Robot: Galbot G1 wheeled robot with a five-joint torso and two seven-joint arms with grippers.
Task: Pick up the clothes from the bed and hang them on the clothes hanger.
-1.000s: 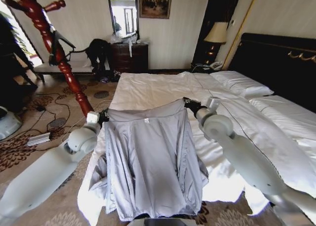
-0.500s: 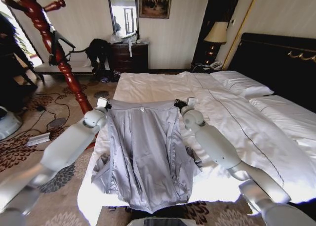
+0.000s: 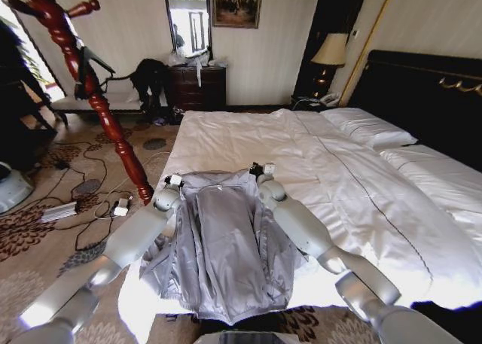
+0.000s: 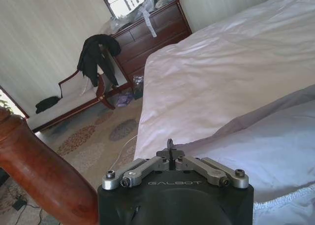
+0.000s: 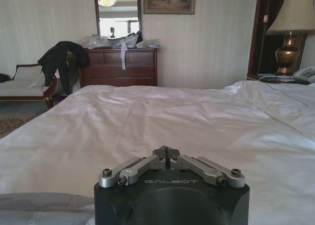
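Jaws closed both grippers, left [image 3: 175, 181] and right [image 3: 258, 168], pinching jacket [image 3: 226, 246] shoulders.

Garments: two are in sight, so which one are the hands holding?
The light grey jacket on the bed's near corner, held by the left hand and right hand. The black garment hangs over the far chair.

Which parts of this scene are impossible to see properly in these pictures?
- Head view: the bed beneath the jacket is covered.
- Head view: the wooden post's top runs past the edge.
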